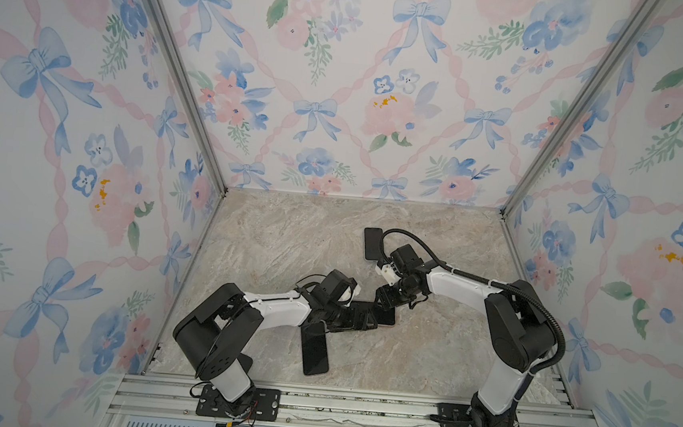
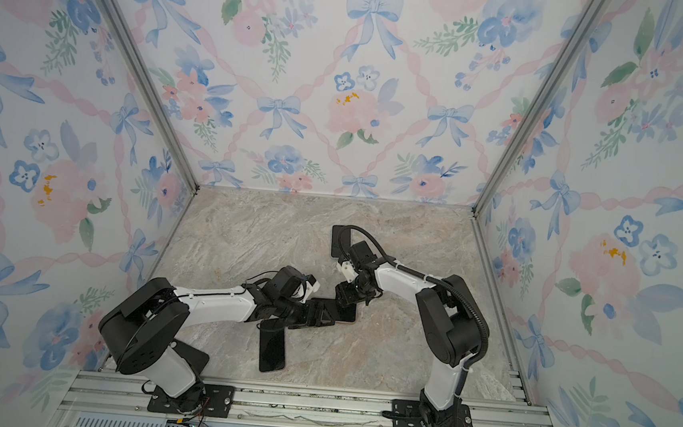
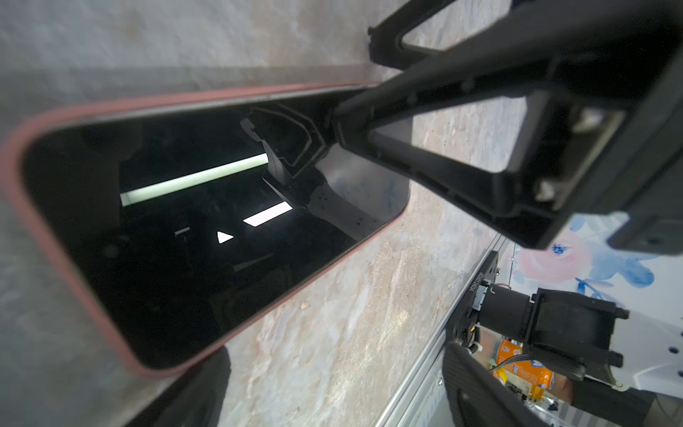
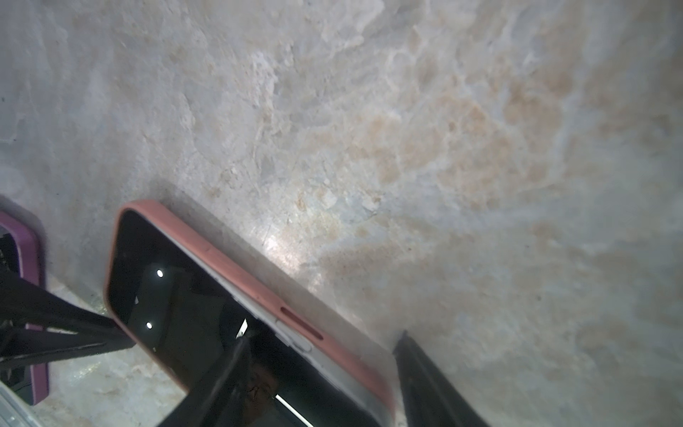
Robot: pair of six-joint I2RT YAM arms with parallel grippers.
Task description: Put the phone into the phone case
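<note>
The phone [image 3: 177,229] lies screen up on the marble table, only partly seated in a pink phone case [image 3: 13,173], one long side still standing up out of the rim. In both top views it shows as a dark slab [image 1: 386,316] [image 2: 348,313] between the two arms. My left gripper [image 3: 332,403] is open, one finger [image 3: 192,392] under the phone's near corner, the other [image 3: 480,388] far off. My right gripper [image 4: 325,388] is open astride the case's long edge [image 4: 229,273]: one finger [image 4: 214,388] is over the screen and the other [image 4: 436,384] is just outside the rim.
A second dark phone in a purple case [image 1: 314,352] [image 4: 31,288] lies just in front of the left gripper. A third dark phone [image 1: 372,244] lies behind the right wrist. An aluminium rail [image 1: 337,406] runs along the front. Floral walls close three sides.
</note>
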